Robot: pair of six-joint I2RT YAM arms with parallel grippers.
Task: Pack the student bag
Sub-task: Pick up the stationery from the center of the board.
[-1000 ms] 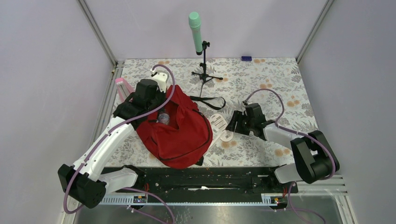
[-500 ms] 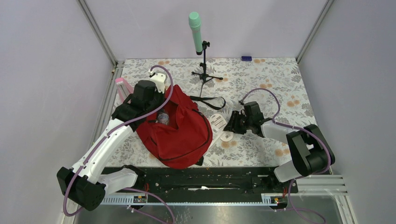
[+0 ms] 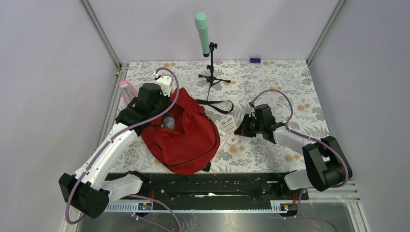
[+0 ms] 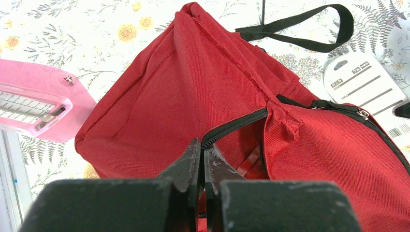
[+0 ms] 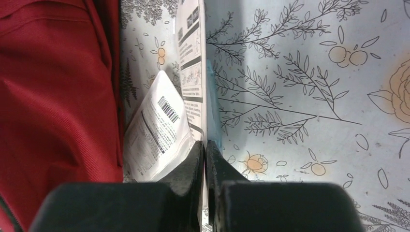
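The student bag [image 3: 186, 137], a red backpack, lies open at the left centre of the table with a bottle [image 3: 168, 121] inside it. My left gripper [image 4: 203, 145] is shut on the black zipper edge of the bag's opening [image 4: 237, 125]; from above it sits at the bag's top left [image 3: 161, 112]. My right gripper [image 5: 205, 145] is shut on the edge of a white card package [image 5: 193, 63], which stands on its edge beside the bag [image 5: 58, 96]. Seen from above, that package [image 3: 228, 123] lies just left of the right gripper [image 3: 239, 129].
A second white pack with a barcode [image 5: 157, 128] lies between the bag and the held package. A pink flat item [image 4: 38, 104] sits left of the bag. A black strap [image 4: 309, 29] trails behind it. A microphone on a tripod [image 3: 203, 34] and a small blue item [image 3: 255, 60] stand at the back.
My right gripper has closed on the white card package and tipped it up onto its edge. The left arm and the bag have stayed put.
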